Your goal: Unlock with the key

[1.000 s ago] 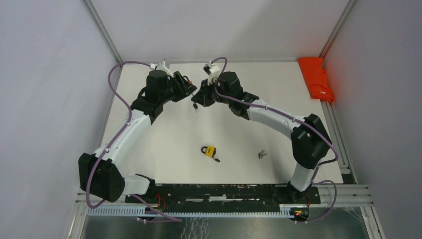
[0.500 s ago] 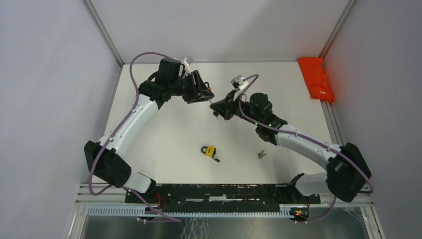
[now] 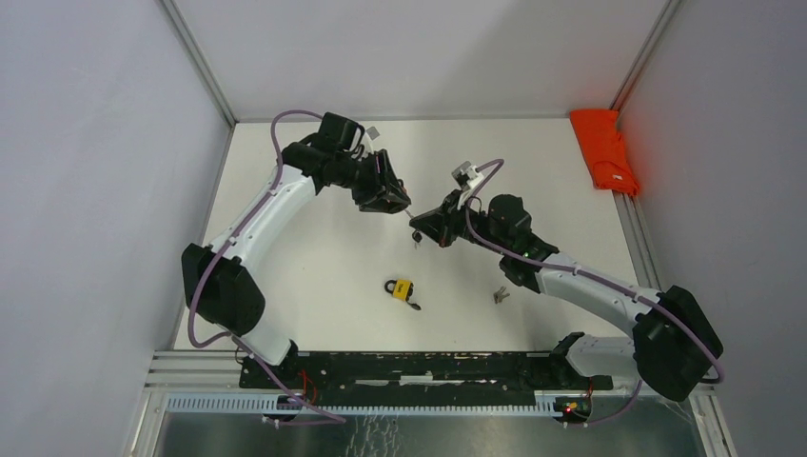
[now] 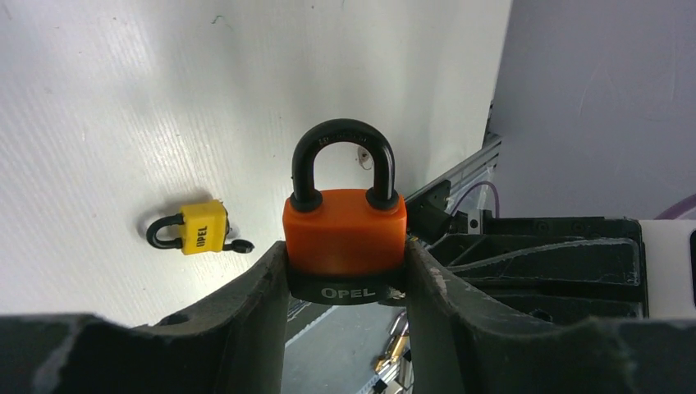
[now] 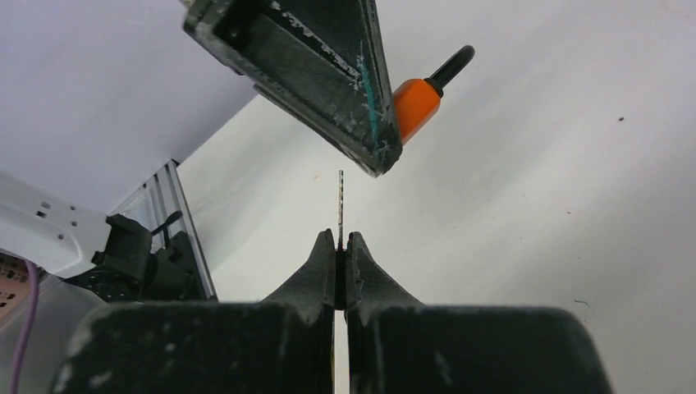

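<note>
My left gripper [image 4: 345, 261] is shut on an orange padlock [image 4: 345, 232] with a black shackle, gripped by its sides and shackle pointing away. In the top view that gripper [image 3: 392, 198] hangs over the table's middle rear. My right gripper [image 5: 341, 244] is shut on a thin key [image 5: 340, 201] whose blade sticks straight out. The blade tip lies just short of the left gripper's finger [image 5: 328, 74], and the orange padlock [image 5: 416, 100] shows beyond it. Seen from above, the right gripper [image 3: 424, 228] faces the left one, a small gap apart.
A yellow padlock [image 3: 402, 288] lies on the white table with a black key head beside it; the left wrist view also shows this yellow padlock [image 4: 201, 228]. Loose keys [image 3: 500, 295] lie to its right. An orange cloth [image 3: 604, 148] sits at the back right edge.
Both arms have swung right and toward the near side, gripper tips still facing each other. Each keeps its hold: the left on the orange padlock, the right on the key.
</note>
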Controlling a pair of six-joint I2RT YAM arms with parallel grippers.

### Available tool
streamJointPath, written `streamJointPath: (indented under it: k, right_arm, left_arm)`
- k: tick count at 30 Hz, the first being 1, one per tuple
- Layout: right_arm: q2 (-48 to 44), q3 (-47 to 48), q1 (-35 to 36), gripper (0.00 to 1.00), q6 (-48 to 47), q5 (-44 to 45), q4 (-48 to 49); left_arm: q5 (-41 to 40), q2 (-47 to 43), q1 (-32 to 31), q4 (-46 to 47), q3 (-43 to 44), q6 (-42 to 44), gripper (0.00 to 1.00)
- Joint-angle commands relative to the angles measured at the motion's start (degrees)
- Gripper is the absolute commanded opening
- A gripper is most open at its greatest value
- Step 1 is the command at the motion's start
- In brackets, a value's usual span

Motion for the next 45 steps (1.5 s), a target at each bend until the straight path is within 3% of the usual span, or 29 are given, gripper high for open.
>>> streamJointPath:
  k: [1,14,23,30,39,45]
  right_arm:
    - [-2.3,-1.5,-0.1,0.00,3.8,-4.4,7.6]
    - [-4.2,-6.9,0.4,0.00,2.5,-3.4,5.8]
    - [-2.5,-8.2,0.4,0.00,2.4,-3.1,7.8]
    - [3.3,-9.0,0.5,0.00,8.1,-3.7,15.6]
    - [15.9,-10.8,2.4,0.00,25.0,-4.9,38.8]
    - [20.0,-7.7,5.8,0.00,27.7,1.0,40.4]
  left_arm:
    - [-0.3,-0.1,0.9,0.3,2.9,2.4,0.02]
    - [-1.7,1.1,0.9,1.5,2.4,1.7,0.02]
    - [-8.0,5.2,0.9,-6.1,0.9,4.8,0.02]
    - [-10.4,6.6,0.8,-6.8,-0.1,4.5,0.02]
    - [-11.2,7.5,0.8,-6.8,1.0,3.5,0.02]
    - [-12.6,6.2,0.8,-3.3,1.0,0.8,0.02]
